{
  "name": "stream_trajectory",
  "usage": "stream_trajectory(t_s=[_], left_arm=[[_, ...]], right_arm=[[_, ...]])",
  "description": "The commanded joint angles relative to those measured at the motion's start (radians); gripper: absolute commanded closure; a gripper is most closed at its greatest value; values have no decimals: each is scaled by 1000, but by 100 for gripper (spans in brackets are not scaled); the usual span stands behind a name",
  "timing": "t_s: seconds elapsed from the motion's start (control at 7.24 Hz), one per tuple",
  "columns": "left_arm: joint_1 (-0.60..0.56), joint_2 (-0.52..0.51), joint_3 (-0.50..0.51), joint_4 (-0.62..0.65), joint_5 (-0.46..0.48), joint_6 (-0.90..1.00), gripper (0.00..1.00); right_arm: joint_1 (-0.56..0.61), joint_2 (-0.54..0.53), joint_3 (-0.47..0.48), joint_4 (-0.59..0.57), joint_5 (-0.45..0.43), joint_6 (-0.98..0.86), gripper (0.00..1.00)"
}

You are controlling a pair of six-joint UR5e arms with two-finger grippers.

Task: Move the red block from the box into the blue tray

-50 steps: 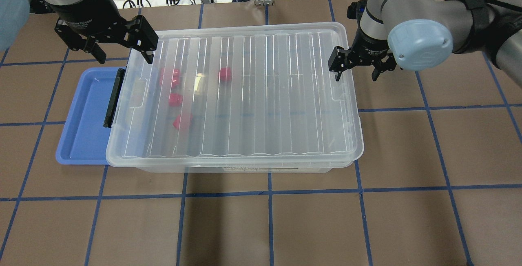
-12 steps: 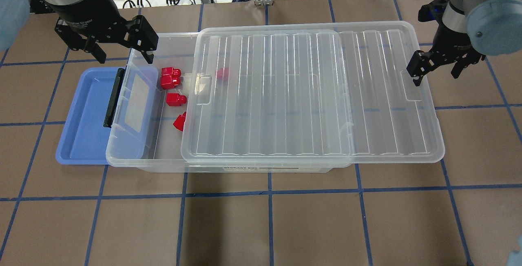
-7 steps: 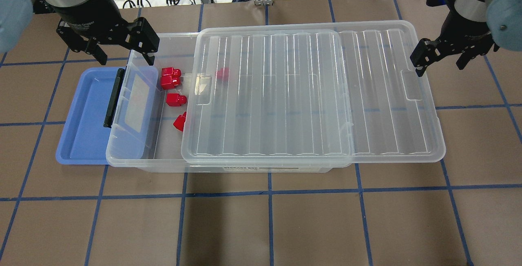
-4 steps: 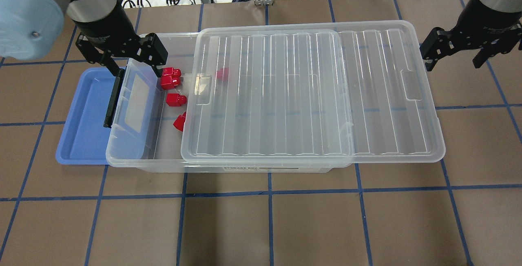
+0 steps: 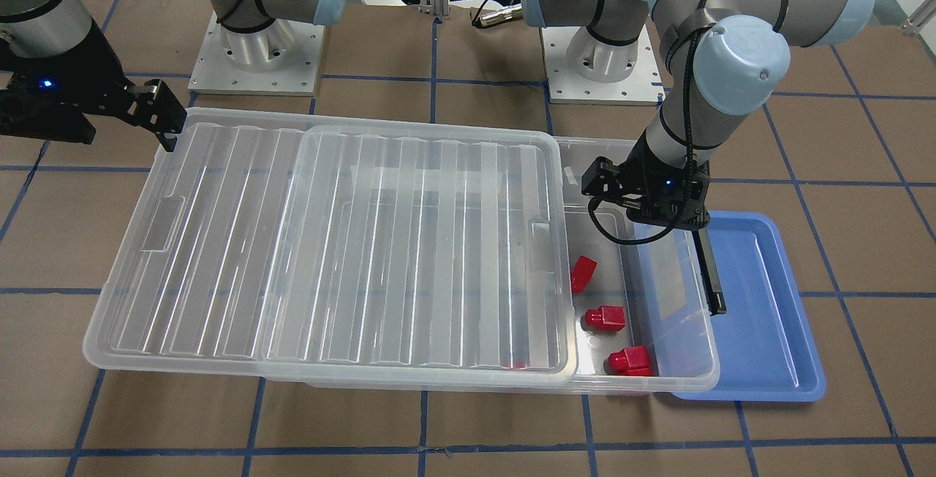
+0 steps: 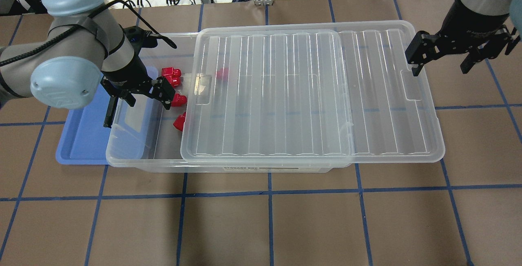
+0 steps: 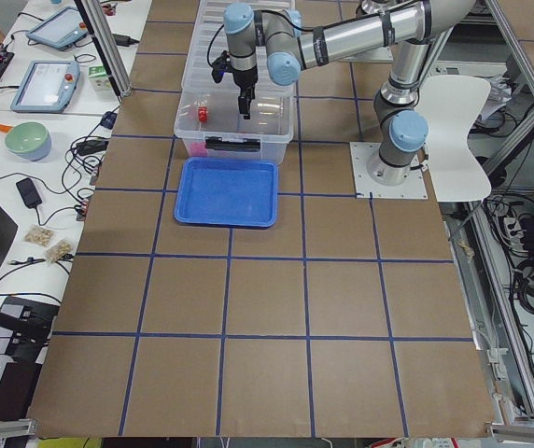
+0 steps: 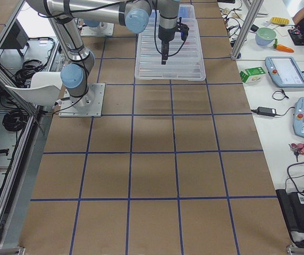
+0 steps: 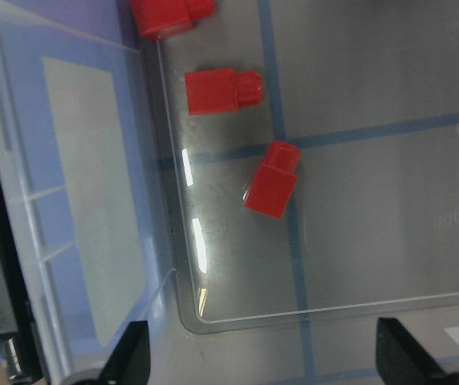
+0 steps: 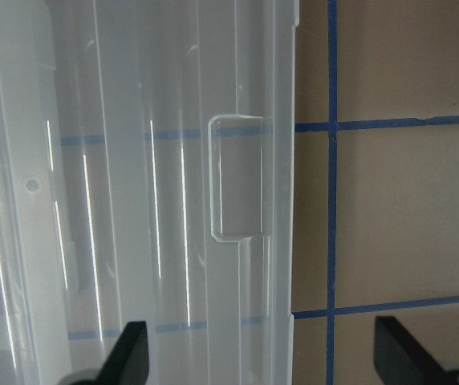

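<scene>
the left gripper [image 6: 149, 99] hangs over the uncovered end of the box [image 6: 142, 163], jaws spread wide and holding nothing. in the left wrist view its fingertips [image 9: 129, 357] frame the box floor and touch no block. the right gripper [image 6: 439, 65] is also spread wide and empty, above the far end of the lid [image 6: 285, 94], near its recessed grip. the lid sits shifted toward the robot's right, overhanging that end of the box.

the red block [image 9: 271, 180] lies on the box floor, roughly centred between the left fingers in the wrist view. its long axis runs on a diagonal there, the round stud end pointing up and to the right. two other red blocks [image 9: 221, 90] lie beyond it along the end wall, and one more [image 6: 222, 73] shows dimly under the lid. the blue tray [image 6: 81, 143] sits just beside that end of the box, partly tucked under the rim by the black clip handle [image 6: 110, 113], with no block in it.
</scene>
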Motion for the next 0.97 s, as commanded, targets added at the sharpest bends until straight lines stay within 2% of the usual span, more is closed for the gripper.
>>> stream_trajectory(t_s=[0.0,0.28,0.41,0.83], left_arm=[[1,-31,-24,21,-32,4,0],[5,-63,-67,105,-21,1,0],[5,-79,-108,186,-24,1,0],[10,-105,-119,213,-26,-2,0]], right_arm=[[7,-3,3,0,7,-1,0],[7,6,3,-4,10,-2,0],[6,4,0,-5,9,-16,0],[9,-17,-4,0,9,1,0]])
